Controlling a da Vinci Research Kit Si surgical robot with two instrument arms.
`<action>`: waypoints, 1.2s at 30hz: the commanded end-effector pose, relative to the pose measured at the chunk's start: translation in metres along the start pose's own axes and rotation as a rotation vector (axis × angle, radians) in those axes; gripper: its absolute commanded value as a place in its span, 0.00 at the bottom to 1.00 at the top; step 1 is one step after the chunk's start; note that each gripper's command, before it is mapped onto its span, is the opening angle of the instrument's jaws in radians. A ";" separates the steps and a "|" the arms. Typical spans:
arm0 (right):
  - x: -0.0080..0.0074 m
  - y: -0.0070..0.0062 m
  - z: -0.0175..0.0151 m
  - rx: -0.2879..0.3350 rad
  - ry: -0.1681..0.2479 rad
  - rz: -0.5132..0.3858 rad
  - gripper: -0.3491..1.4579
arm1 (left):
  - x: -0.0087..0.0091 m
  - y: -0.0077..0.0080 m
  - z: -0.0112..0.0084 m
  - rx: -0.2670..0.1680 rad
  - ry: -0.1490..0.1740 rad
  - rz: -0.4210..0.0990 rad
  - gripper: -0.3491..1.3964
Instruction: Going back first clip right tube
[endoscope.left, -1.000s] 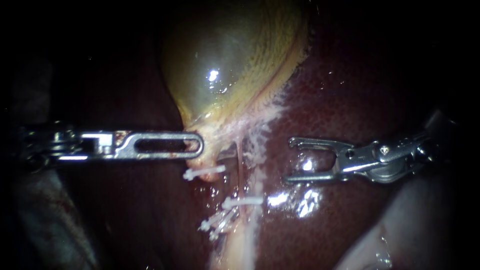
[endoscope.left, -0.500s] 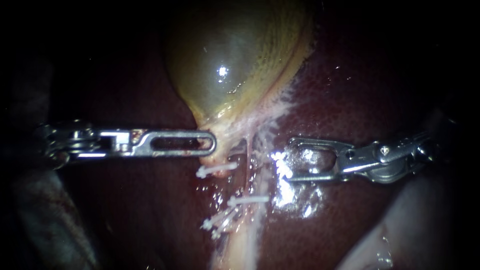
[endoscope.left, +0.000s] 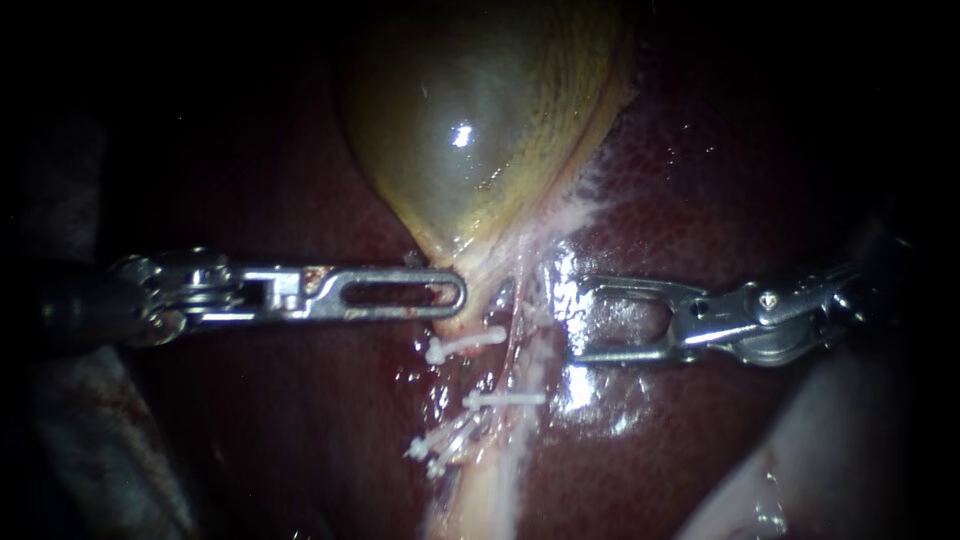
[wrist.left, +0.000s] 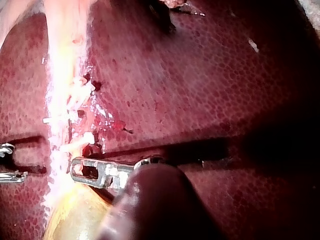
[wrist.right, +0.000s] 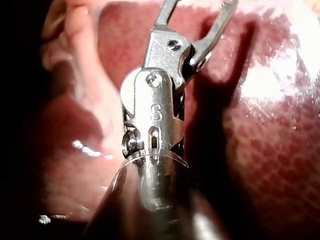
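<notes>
Centrally, left instrument (endoscope.left: 455, 296) jaws clamping gallbladder (endoscope.left: 480, 120), right instrument (endoscope.left: 577, 320) jaws wide, clips (endoscope.left: 465, 345) between.

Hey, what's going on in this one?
Two instruments work at the gallbladder on the liver. The left instrument holds the gallbladder's neck in shut jaws. The right instrument, jaws open and empty, is over the liver just beside the tubes, which carry several white clips.

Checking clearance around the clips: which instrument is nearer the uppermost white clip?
Left. The left instrument ends just above the uppermost clip, nearly touching; the right instrument, jaws open, sits apart, off its other end.
</notes>
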 end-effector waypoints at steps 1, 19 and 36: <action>0.0000 0.0000 0.0000 0.000 0.000 0.000 0.48 | 0.0000 -0.0001 0.0001 0.000 0.000 0.000 0.00; -0.0001 0.0000 0.0002 -0.005 -0.001 -0.006 0.48 | 0.0004 -0.0006 0.0014 0.000 0.002 0.002 0.00; -0.0002 0.0000 0.0003 -0.006 0.000 -0.006 0.48 | 0.0003 -0.0008 0.0017 -0.001 0.001 0.003 0.00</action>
